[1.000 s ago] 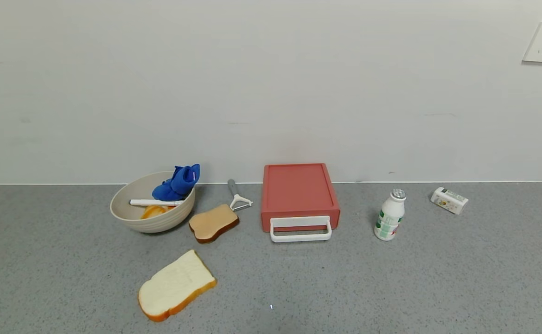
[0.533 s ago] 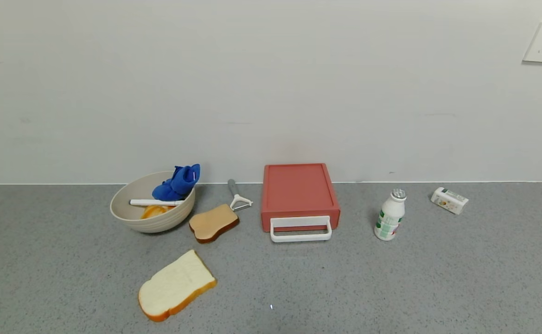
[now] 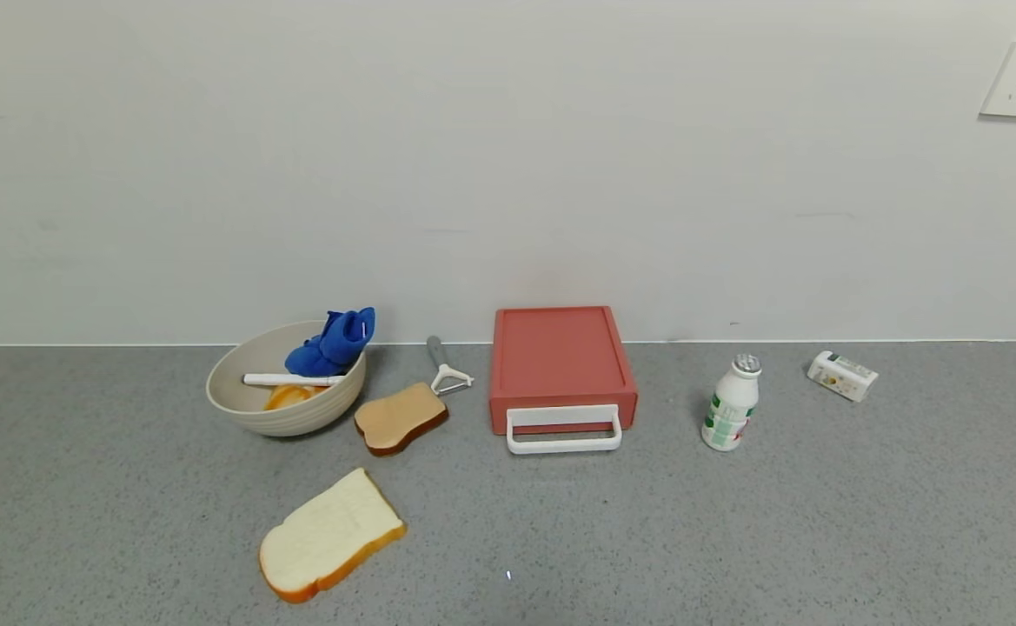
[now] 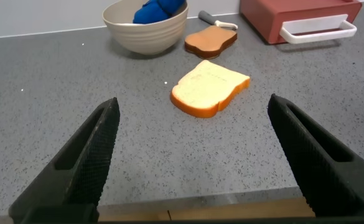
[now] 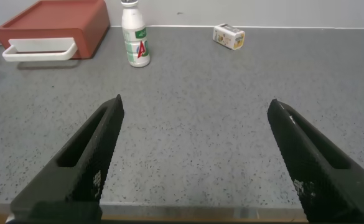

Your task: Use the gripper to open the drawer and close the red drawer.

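The red drawer (image 3: pixel 560 358) is a flat, low box at the back middle of the counter, shut, with its white loop handle (image 3: pixel 564 429) facing me. It also shows in the left wrist view (image 4: pixel 297 11) and the right wrist view (image 5: pixel 57 22). Neither arm appears in the head view. My left gripper (image 4: pixel 194 106) is open and empty over the counter's front edge, near the white bread slice. My right gripper (image 5: pixel 195 107) is open and empty over the front edge, well short of the drawer.
A beige bowl (image 3: pixel 242 409) holds a blue cloth (image 3: pixel 334 341) and a white utensil. A brown toast slice (image 3: pixel 400 418), a peeler (image 3: pixel 444 367) and a white bread slice (image 3: pixel 329 534) lie left of the drawer. A milk bottle (image 3: pixel 730 402) and a small carton (image 3: pixel 841 375) stand to its right.
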Controlling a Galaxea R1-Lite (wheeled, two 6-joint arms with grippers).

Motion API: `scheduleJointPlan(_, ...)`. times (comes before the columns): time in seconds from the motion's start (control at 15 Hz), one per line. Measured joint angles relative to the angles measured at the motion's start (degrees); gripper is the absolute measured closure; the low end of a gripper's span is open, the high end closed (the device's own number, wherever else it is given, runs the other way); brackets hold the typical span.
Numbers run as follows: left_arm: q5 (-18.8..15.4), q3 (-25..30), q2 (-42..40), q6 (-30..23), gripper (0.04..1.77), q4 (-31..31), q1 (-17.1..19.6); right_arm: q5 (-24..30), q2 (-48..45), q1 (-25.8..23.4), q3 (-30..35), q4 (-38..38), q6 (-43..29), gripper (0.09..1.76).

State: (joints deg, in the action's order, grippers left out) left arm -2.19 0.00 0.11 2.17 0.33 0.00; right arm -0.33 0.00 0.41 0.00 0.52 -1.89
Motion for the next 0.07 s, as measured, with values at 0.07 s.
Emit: scheduleJointPlan(0.07,0.0,0.0,0.0,0.0,0.09,0.0,0.0,0.0,0.0,0.0,0.0,0.0,0.0,0.15)
